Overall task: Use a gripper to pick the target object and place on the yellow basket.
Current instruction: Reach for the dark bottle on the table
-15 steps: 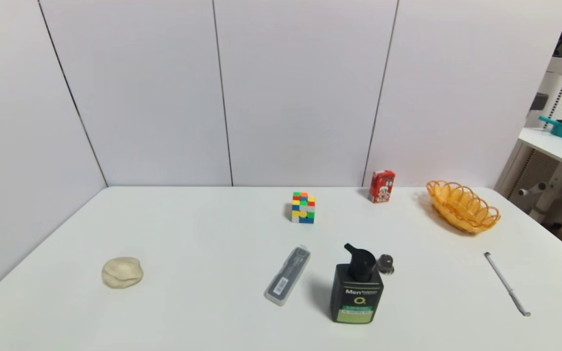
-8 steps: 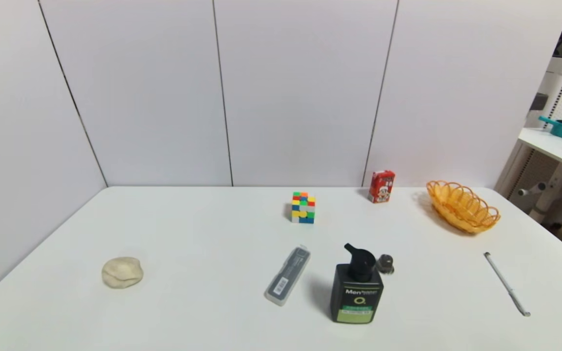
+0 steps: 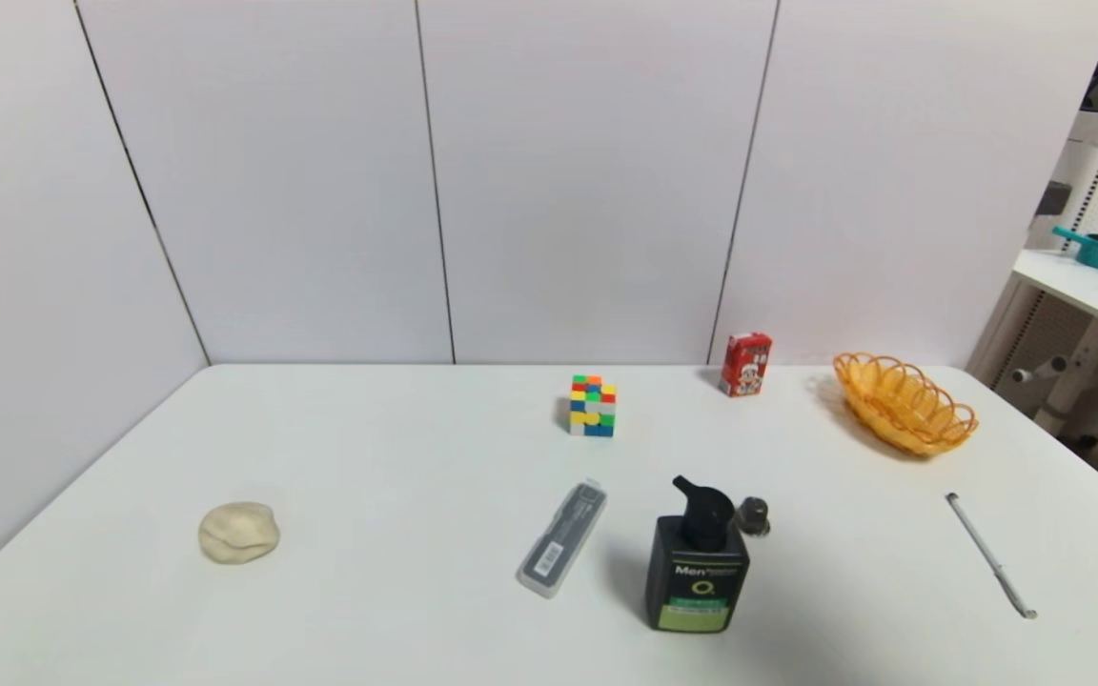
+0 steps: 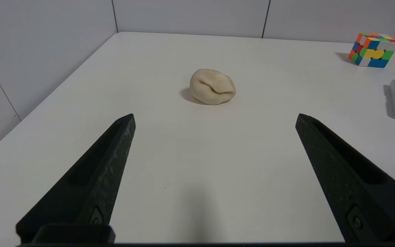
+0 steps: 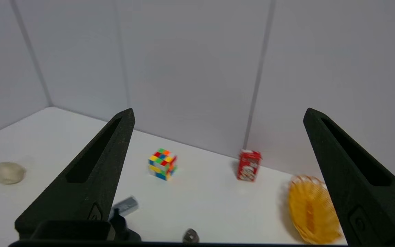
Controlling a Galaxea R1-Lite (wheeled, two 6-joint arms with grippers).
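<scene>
The black pump bottle [image 3: 697, 572] with white "Men" lettering and a green label stands upright near the table's front, right of centre. The yellow basket [image 3: 904, 405] sits empty at the back right, far from the bottle. Neither gripper shows in the head view. My right gripper [image 5: 219, 110] is open with nothing between its fingers; in its wrist view only the bottle's pump top [image 5: 123, 231] shows by one finger, with the basket [image 5: 312, 209] beyond. My left gripper [image 4: 214, 116] is open and empty above bare table, facing a dough lump [image 4: 213, 86].
A grey pen case [image 3: 562, 538] lies left of the bottle and a small dark knob [image 3: 752, 515] just behind it. A colour cube [image 3: 593, 405] and a red carton [image 3: 745, 364] stand at the back. A silver pen [image 3: 990, 554] lies right; the dough lump [image 3: 239, 532] left.
</scene>
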